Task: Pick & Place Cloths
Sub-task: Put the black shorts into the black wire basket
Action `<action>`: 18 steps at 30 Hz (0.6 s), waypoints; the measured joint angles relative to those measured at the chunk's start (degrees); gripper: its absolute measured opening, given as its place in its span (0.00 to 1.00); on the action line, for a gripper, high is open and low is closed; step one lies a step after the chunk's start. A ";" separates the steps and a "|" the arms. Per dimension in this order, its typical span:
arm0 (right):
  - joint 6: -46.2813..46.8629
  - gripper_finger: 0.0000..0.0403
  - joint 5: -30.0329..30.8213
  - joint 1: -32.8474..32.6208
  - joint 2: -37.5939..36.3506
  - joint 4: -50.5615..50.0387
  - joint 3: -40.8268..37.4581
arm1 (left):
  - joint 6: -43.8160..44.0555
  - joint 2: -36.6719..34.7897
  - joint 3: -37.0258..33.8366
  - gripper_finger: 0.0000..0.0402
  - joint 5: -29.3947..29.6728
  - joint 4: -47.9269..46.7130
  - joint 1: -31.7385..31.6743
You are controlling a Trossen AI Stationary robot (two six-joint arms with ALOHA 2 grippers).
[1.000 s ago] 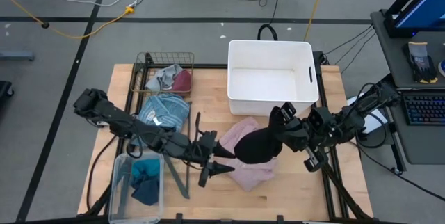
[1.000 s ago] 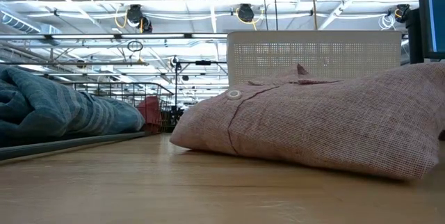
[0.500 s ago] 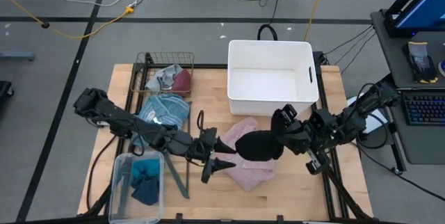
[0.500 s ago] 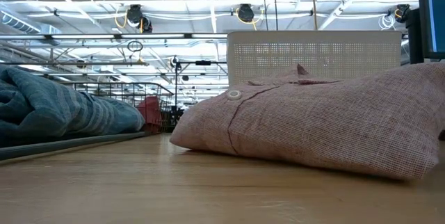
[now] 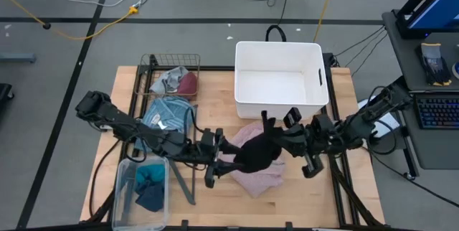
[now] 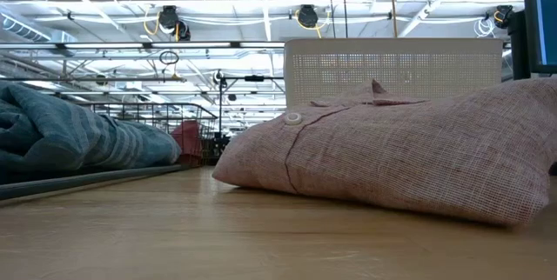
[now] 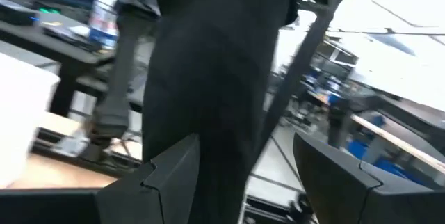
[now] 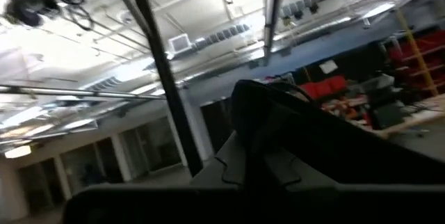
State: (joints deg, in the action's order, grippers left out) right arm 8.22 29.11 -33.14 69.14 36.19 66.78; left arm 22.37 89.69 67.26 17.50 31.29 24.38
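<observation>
We find no legible text, label, brand, number or sign in any view, nothing readable on the cloths, the tub, the basket or the arms, and the screens at the edge show only a blur to us.

The black piece (image 5: 257, 150) covers the middle of the pink shirt (image 5: 252, 178) and hides the right gripper (image 5: 276, 143) fingertips — its grip cannot be seen from above. In the left wrist view the black cloth is blurred and cut off by the upper edge. The low view crops the blue striped top (image 6: 78, 141) at its left edge, and shows neither arm.
</observation>
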 joint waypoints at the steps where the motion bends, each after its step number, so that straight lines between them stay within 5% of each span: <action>1: -0.15 0.00 0.92 0.15 0.31 -0.01 0.00 | 0.00 0.00 0.00 0.59 0.79 0.02 -0.07; 4: -0.60 0.00 3.66 0.54 1.92 0.97 0.00 | 0.17 0.00 0.00 0.59 1.23 0.11 -0.49; 11: -10.95 0.00 22.12 0.94 7.12 5.78 0.00 | -0.51 0.00 0.00 0.59 4.18 0.06 -0.68; 18: -27.20 0.00 30.63 1.36 11.30 24.11 0.00 | -1.05 0.00 0.00 0.59 5.14 0.13 -0.67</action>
State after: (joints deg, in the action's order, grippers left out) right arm -18.98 59.74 -31.78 80.43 60.30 66.78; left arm 21.33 89.69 67.26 22.64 31.42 23.72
